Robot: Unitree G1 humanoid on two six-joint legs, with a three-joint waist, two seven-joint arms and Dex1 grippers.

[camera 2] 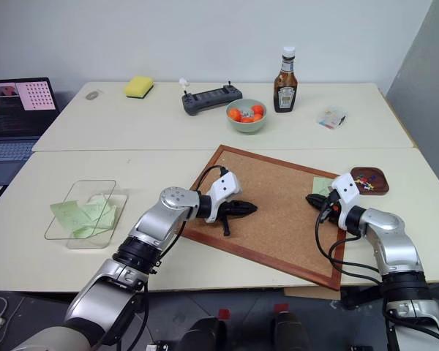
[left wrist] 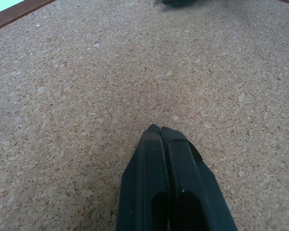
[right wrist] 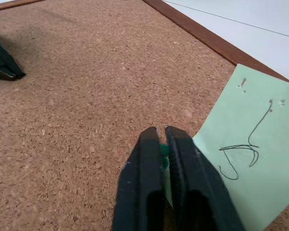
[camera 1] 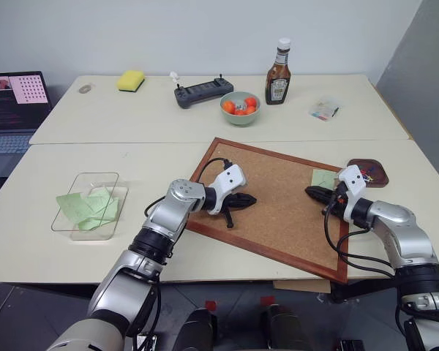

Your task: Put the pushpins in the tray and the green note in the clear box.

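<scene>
Lying at the centre of the frame, the corkboard (camera 1: 278,197) has both grippers over it. At its left part the left gripper (camera 1: 250,199) rests with its two black fingers pressed flat together, nothing between them, tips low over bare cork. At the board's right edge the right gripper (right wrist: 161,132) has its fingers closed, and its wrist view shows a small green bit pinched in the narrow gap between them (most likely a pushpin head, though too little shows to be sure); the corner of the green note (right wrist: 250,149) lies right against those fingers, flat on the cork, with a dark scribble on it and tiny holes near its far corner. In the head view that note (camera 1: 323,178) sits at centre right, just above the right gripper. Just beside the board, at the right of the frame, the tray (camera 1: 369,173) stands on the table with several coloured pushpins (camera 1: 366,175) already in it. At the lower left of the frame the clear box (camera 1: 88,201) holds other green notes (camera 1: 88,207), one hanging over its rim. Along the upper part of the frame stand a laptop (camera 1: 14,102), a yellow sponge (camera 1: 131,80), a dark controller (camera 1: 200,92), a bowl of oranges (camera 1: 240,108), a sauce bottle (camera 1: 278,73) and a small clear packet (camera 1: 325,109).
</scene>
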